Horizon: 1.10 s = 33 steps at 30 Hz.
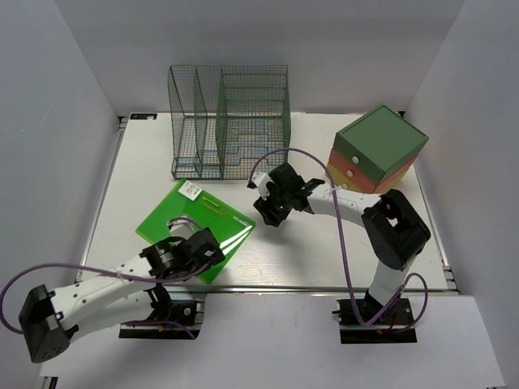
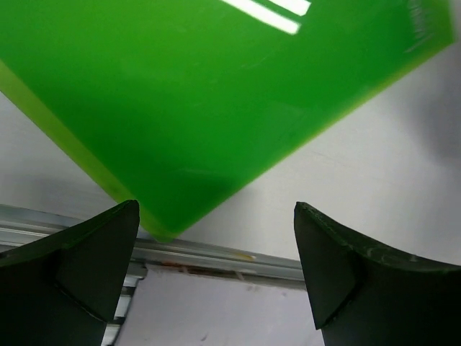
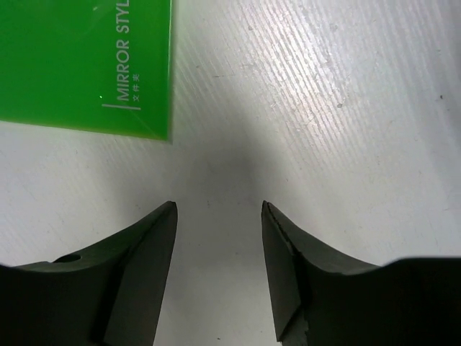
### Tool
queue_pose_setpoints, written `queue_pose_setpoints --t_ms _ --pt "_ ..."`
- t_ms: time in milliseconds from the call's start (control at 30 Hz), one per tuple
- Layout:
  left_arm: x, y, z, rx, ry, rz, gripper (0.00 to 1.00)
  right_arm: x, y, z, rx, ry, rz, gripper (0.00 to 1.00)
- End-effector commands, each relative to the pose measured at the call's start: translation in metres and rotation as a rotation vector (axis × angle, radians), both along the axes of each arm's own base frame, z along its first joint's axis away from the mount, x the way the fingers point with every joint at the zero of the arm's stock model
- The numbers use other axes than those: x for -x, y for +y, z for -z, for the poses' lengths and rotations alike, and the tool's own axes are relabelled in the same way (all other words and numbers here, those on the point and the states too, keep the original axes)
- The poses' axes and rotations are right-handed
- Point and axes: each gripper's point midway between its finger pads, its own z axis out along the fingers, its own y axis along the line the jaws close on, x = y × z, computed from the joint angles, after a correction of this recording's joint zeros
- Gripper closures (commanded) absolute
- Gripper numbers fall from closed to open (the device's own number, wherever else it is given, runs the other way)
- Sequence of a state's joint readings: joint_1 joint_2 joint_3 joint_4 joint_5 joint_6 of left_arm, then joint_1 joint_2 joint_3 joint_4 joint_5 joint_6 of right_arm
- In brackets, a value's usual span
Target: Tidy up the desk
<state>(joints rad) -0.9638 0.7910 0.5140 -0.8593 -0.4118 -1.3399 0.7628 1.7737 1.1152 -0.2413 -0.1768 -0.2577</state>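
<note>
A large flat white rectangular desk (image 1: 340, 243) with aluminium rail edges fills the floor of a white-walled enclosure, two robot arms mounted along its near edge. At the far side stands a green wire-mesh file rack (image 1: 231, 121), upright, its compartments holding nothing that can be seen. At the far right corner sits a box-shaped drawer unit with a green top and orange and yellow drawer fronts (image 1: 379, 147), turned at an angle to the desk's edges. A glossy bright green flat plastic folder (image 1: 209, 217) lies on the left half of the desk, rotated so one corner points at the near rail. The left gripper (image 2: 216, 216) hovers over that near corner with its jaws spread as wide as they go, one black finger (image 2: 94, 252) on either side of the corner, gripping nothing. The right gripper (image 3: 218, 209) hangs over bare desk at the centre, jaws partly apart and empty, just beside the folder corner printed "MIRROR STYLE"
</note>
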Motion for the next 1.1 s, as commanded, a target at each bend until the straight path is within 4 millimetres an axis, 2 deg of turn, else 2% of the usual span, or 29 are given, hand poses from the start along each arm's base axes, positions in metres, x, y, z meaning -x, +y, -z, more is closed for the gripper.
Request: queue_pose_setpoints --t_ms 0,167,333,367,400,533,633,667,733,967,1067 --pt "-0.005 -0.008 -0.002 -0.052 0.021 0.037 0.02 -0.008 0.006 -0.033 -0.095 -0.032 0.013 0.43" --pt "-0.011 -0.028 -0.003 0.007 0.024 0.119 0.02 -0.011 0.004 -0.056 -0.172 -0.037 0.014 0.26" --pt "-0.01 -0.021 0.01 0.028 0.044 0.099 0.02 -0.007 0.014 -0.064 -0.235 0.02 -0.038 0.21" --pt "-0.009 -0.017 0.011 0.024 0.05 0.091 0.02 -0.004 0.017 -0.059 -0.24 0.055 -0.052 0.19" --pt "-0.009 -0.014 0.012 0.026 0.051 0.082 0.02 -0.007 0.018 -0.056 -0.237 0.059 -0.048 0.12" --pt "-0.005 -0.009 0.013 0.056 0.065 0.079 0.02 -0.003 0.033 -0.047 -0.265 0.162 -0.096 0.11" --pt "-0.005 -0.005 0.014 0.06 0.077 0.074 0.02 -0.007 0.041 -0.036 -0.261 0.21 -0.092 0.11" --pt "-0.004 -0.003 0.015 0.057 0.085 0.07 0.02 -0.01 0.046 -0.038 -0.268 0.215 -0.09 0.11" --pt "-0.004 0.001 0.017 0.047 0.095 0.068 0.02 -0.01 0.049 -0.028 -0.254 0.242 -0.083 0.11" --pt "0.005 0.009 0.027 0.075 0.139 0.043 0.02 -0.009 0.051 -0.017 -0.255 0.265 -0.077 0.11" --pt "0.004 0.01 0.021 0.097 0.142 0.006 0.02 -0.008 0.054 -0.013 -0.258 0.285 -0.08 0.11"
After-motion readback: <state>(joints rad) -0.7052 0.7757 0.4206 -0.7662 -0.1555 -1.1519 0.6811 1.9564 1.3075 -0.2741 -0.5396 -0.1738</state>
